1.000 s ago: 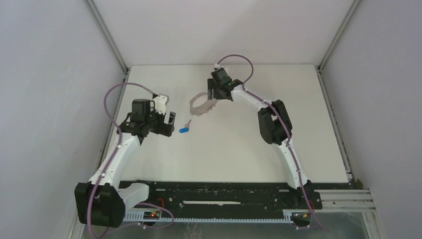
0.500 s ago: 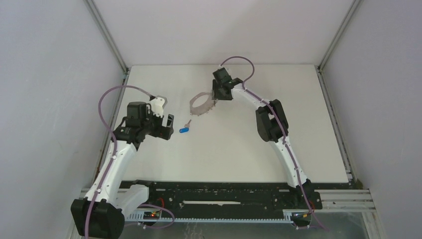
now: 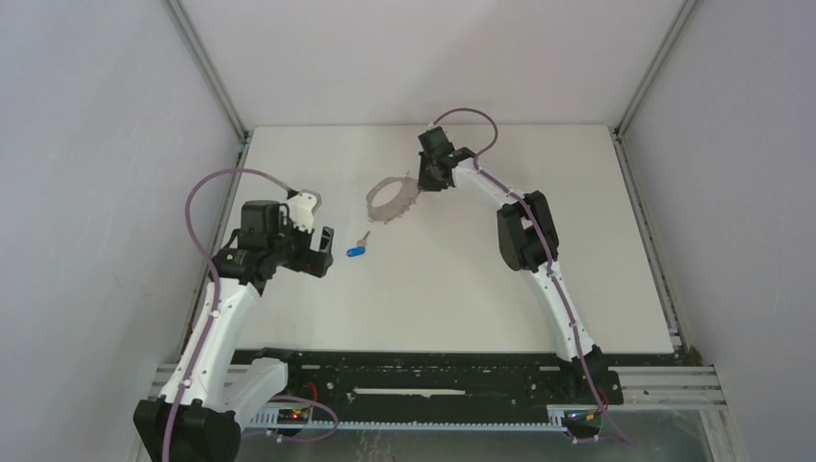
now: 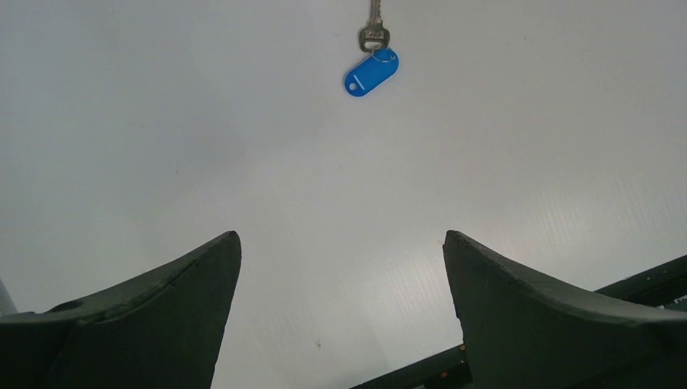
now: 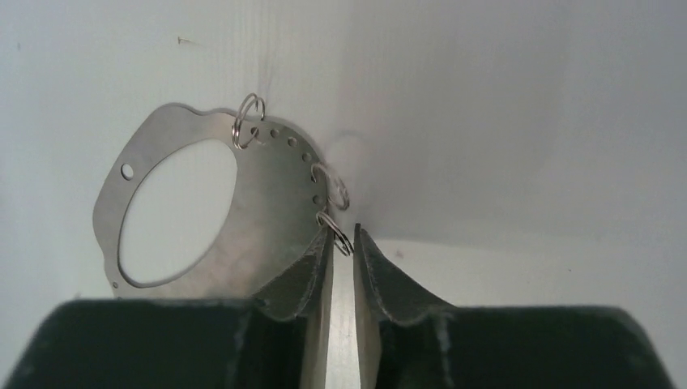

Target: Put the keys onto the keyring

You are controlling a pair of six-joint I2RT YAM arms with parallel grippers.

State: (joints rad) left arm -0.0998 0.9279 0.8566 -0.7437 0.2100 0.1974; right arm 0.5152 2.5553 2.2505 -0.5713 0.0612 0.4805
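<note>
The keyring (image 3: pixel 389 218), a thin grey metal hoop with small wire loops on its rim, lies at the middle back of the table. My right gripper (image 3: pixel 421 181) is at its right edge. In the right wrist view the keyring (image 5: pixel 271 203) lies left of the fingers, and my right gripper (image 5: pixel 342 235) has closed to a narrow gap with one wire loop (image 5: pixel 335 233) caught between the tips. One key with a blue tag (image 3: pixel 355 251) lies on the table just right of my left gripper (image 3: pixel 325 243). In the left wrist view the blue tag (image 4: pixel 371 73) is well ahead of my wide-open, empty left gripper (image 4: pixel 340 239).
A white table surface (image 3: pixel 462 279) spans the cell, walled on three sides by grey panels. A black rail (image 3: pixel 433 371) with the arm bases runs along the near edge.
My right gripper's jaws have closed from wide to nearly together at the keyring's right edge. The left arm has drawn back slightly toward the near left, still open.
</note>
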